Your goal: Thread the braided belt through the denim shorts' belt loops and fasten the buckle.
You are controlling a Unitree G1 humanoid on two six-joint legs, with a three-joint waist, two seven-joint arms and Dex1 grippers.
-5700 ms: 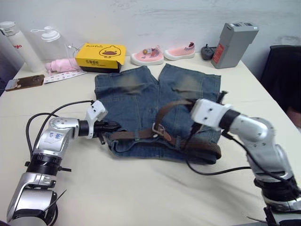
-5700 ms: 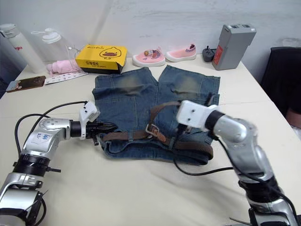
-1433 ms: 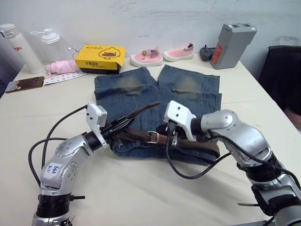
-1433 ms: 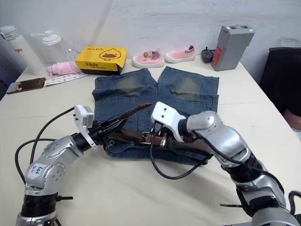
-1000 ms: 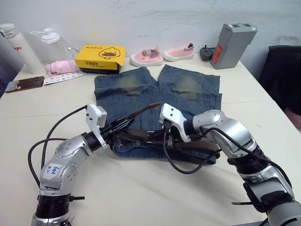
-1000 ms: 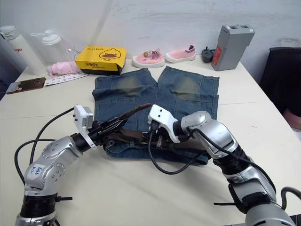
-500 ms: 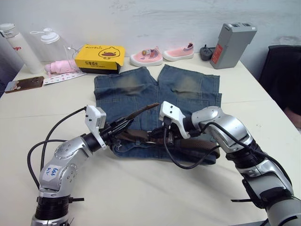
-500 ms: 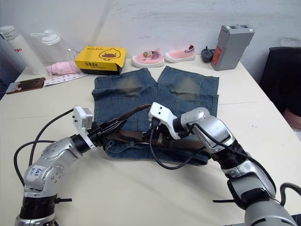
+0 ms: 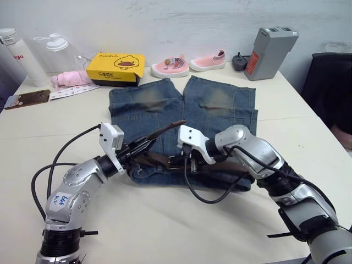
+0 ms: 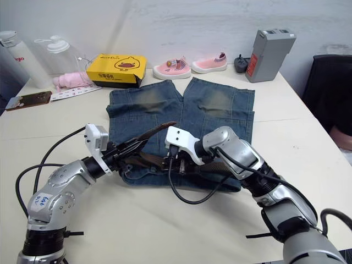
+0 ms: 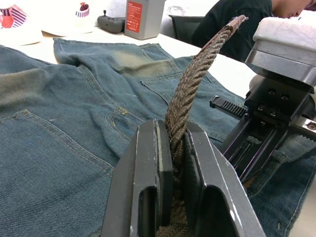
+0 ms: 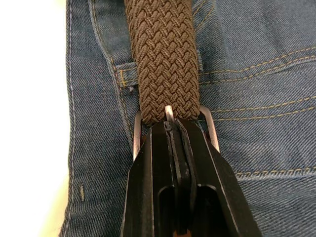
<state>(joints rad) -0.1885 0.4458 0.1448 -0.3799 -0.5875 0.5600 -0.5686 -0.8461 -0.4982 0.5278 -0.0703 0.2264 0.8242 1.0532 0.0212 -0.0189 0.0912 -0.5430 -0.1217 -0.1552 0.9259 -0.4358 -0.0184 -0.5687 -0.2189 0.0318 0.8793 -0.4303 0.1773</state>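
The denim shorts (image 9: 181, 107) lie flat on the table, waistband toward me. The braided belt (image 9: 236, 175) runs along the waistband. Its free end (image 11: 197, 69) rises steeply from my left gripper (image 11: 173, 131), which is shut on the strap near the shorts' left waist corner (image 9: 140, 149). My right gripper (image 9: 171, 161) sits low on the waistband just right of the left one. In its wrist view the fingers (image 12: 173, 126) are shut at the silver buckle (image 12: 210, 129), with the prong at their tips. A belt loop (image 12: 129, 74) lies beside the strap.
Along the back edge stand a yellow box (image 9: 113, 65), two small pink shoes (image 9: 169, 67), a grey battery block (image 9: 269, 45) and bottles (image 9: 19, 52). A phone (image 9: 25, 99) lies at the far left. A dark chair (image 9: 330, 82) and a person (image 11: 276, 10) are at the right.
My right gripper has slid left along the waistband with the buckle, closing on the left gripper. The left gripper still holds the raised belt end; earlier, it lay low at the waist corner.
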